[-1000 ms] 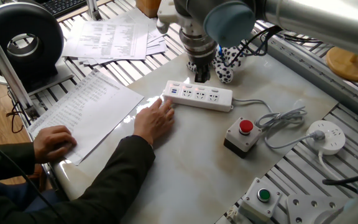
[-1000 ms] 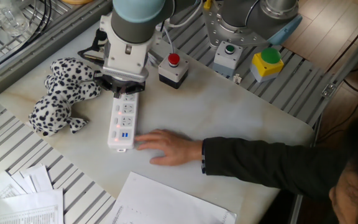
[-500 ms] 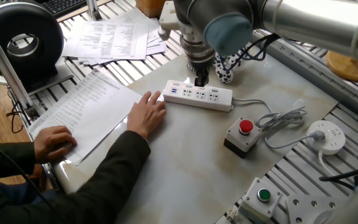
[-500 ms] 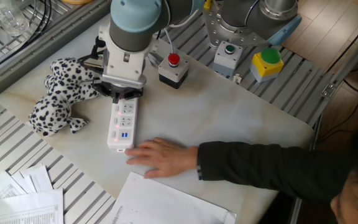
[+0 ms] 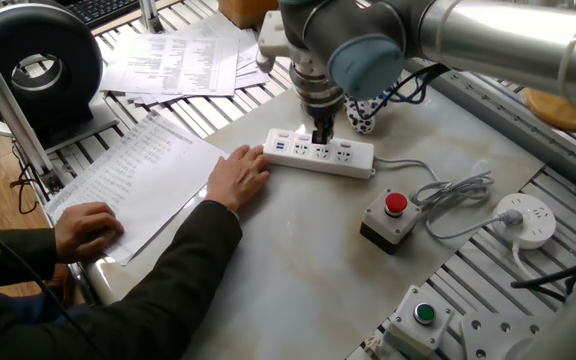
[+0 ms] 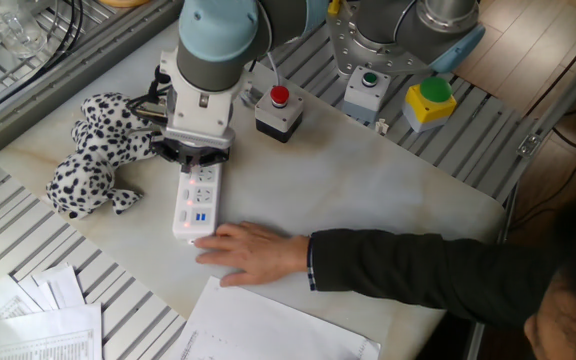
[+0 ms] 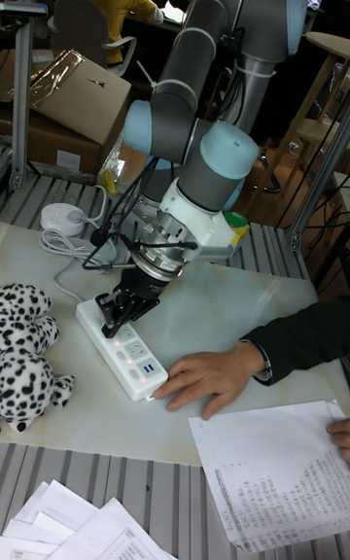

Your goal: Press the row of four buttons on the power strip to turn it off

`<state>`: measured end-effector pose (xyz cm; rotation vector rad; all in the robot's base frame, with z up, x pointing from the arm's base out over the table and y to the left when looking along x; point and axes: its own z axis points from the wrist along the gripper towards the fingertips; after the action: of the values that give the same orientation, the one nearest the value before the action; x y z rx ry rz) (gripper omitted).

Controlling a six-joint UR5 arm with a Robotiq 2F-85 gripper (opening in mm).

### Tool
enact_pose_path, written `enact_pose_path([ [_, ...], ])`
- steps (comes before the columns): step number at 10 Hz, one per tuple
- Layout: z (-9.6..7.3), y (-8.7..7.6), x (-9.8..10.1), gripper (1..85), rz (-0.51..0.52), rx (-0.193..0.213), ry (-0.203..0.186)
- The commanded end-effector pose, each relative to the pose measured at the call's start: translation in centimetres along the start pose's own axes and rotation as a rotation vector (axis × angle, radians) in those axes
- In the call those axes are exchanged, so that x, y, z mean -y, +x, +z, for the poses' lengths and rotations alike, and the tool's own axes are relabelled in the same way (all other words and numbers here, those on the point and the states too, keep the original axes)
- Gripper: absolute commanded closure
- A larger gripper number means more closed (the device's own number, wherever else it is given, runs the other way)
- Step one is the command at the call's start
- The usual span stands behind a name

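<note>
A person's hand [image 7: 212, 378] rests at the USB end of the power strip [image 7: 123, 351] on the tabletop [image 7: 233, 312]. My end effector [image 7: 121, 316] presses down onto its middle; whether my fingers are parted, I cannot tell.

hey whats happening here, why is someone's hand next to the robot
A UR5 arm has its pincer down on the white power strip, at the row of small buttons along its edge. A person's hand rests on the table against the strip's USB end, seemingly bracing it. Their other hand lies on a printed sheet. A spotted plush toy lies beside the strip, and a red push button box stands nearby, untouched.
</note>
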<state>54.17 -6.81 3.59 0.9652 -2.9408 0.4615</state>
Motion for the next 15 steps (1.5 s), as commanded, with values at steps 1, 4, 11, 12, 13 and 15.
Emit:
enact_pose_path([
  [1, 1.0, -0.5, -0.4, 84.7, 0.013, 0.019, -0.012],
  [4, 1.4, -0.4, -0.8, 84.7, 0.022, 0.022, -0.008],
  [11, -6.2, -5.2, -3.0, 84.7, 0.072, 0.006, -0.018],
  [12, -5.9, -6.0, -2.9, 84.7, 0.09, 0.037, -0.038],
  [13, -6.1, -6.0, -2.6, 84.7, 0.101, 0.044, -0.062],
  [15, -6.1, -5.6, -2.2, 84.7, 0.089, 0.037, -0.078],
])
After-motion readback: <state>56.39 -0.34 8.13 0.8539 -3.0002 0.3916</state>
